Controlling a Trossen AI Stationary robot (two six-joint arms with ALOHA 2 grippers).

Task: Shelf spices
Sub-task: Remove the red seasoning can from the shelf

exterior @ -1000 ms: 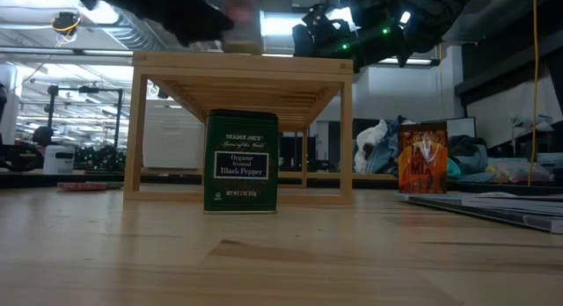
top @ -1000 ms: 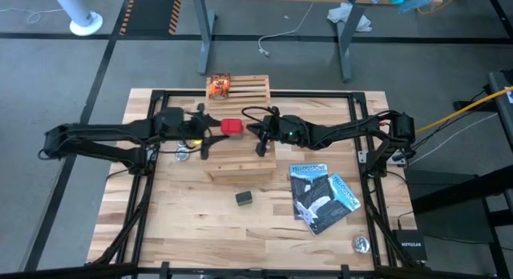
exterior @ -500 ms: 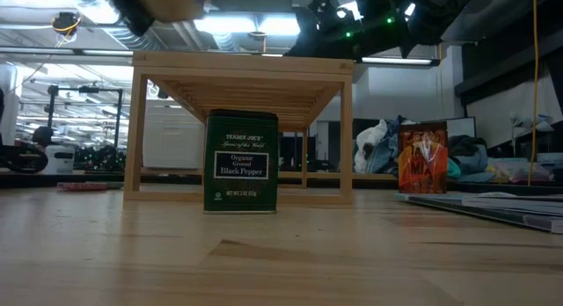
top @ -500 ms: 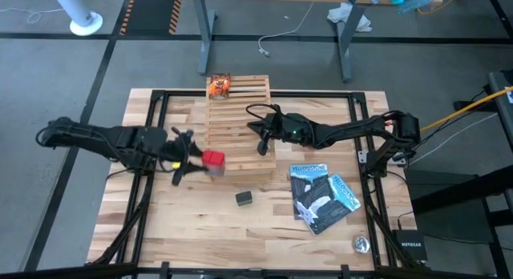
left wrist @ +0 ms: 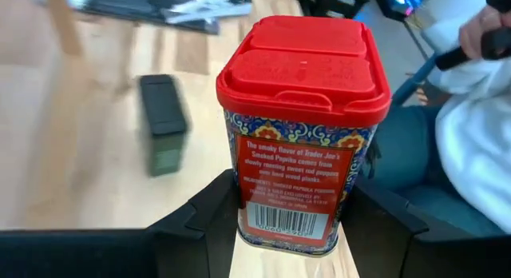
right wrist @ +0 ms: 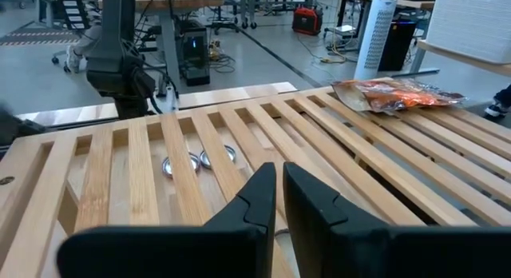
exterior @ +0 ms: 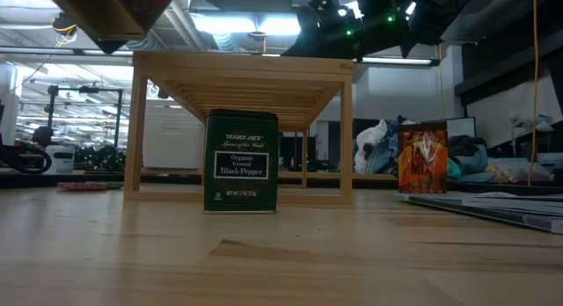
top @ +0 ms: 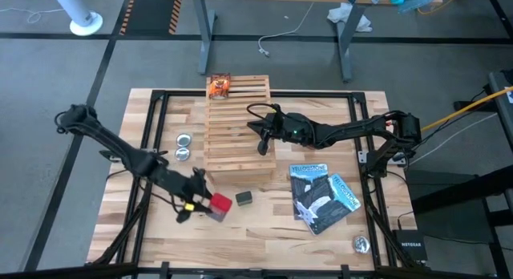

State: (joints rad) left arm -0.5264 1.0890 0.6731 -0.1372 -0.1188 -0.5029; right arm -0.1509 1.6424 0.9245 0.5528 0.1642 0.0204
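Observation:
My left gripper [top: 205, 204] is shut on a red-lidded spice tin [left wrist: 302, 134], above the table's near left part, just left of the dark box [top: 244, 197]. That box stands upright on the table in front of the wooden slatted shelf [top: 238, 127] and also shows in the low view [exterior: 241, 161]. An orange packet [top: 219, 86] lies on the shelf's far left corner. My right gripper [right wrist: 279, 200] is shut and empty, hovering over the shelf's right part [top: 262, 143]. My left gripper pinches the red tin's two opposite sides near its base [left wrist: 249, 222] between its two fingers. The red lid [left wrist: 305, 62] points up. The fingers come from the table's left. The tin is lifted clear of the table.
Two round silver tins [top: 183, 147] lie left of the shelf, and another [top: 361, 244] lies at the near right corner. Blue-and-black booklets [top: 321, 195] lie right of the dark box. A person's white sleeve [left wrist: 479, 142] shows beyond the table.
My left gripper has carried the red tin from above the shelf's left edge toward the table's near edge, past the shelf's front, to a spot left of the dark box. It has stayed shut on the tin.

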